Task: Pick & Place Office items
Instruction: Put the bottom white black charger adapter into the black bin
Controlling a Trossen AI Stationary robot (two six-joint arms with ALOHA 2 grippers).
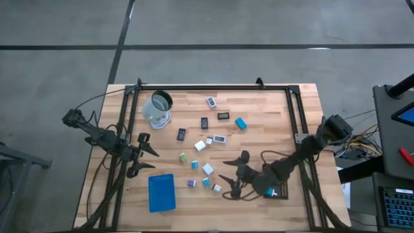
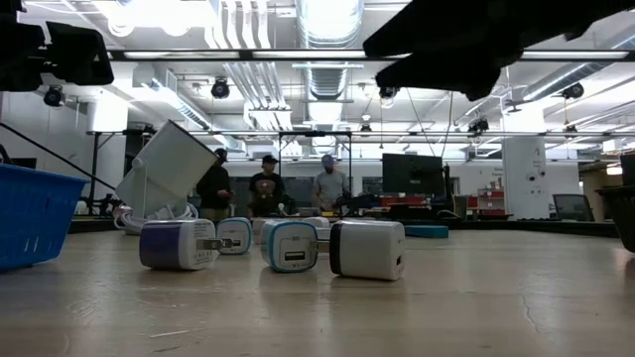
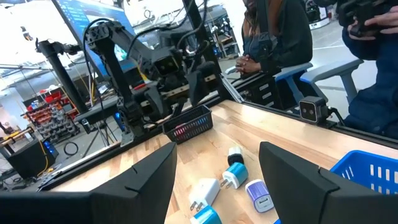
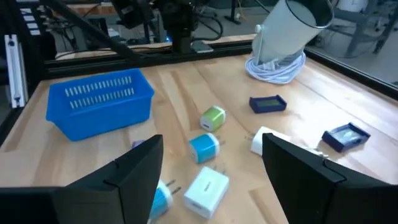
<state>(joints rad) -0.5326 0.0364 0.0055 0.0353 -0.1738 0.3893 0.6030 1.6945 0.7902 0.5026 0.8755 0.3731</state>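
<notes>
A: Which tool is nearer the chargers?
B: The right tool (image 1: 234, 183), fingers spread, empty. A white charger (image 4: 206, 188) lies on the desk just ahead, between its fingers.
A: The left tool (image 1: 143, 154)?
B: Spread too, farther off.

Small coloured office items (image 1: 207, 169) scattered mid-table; all lying loose

Both tools (image 1: 143, 154) (image 1: 231, 180) agape, empty
</notes>
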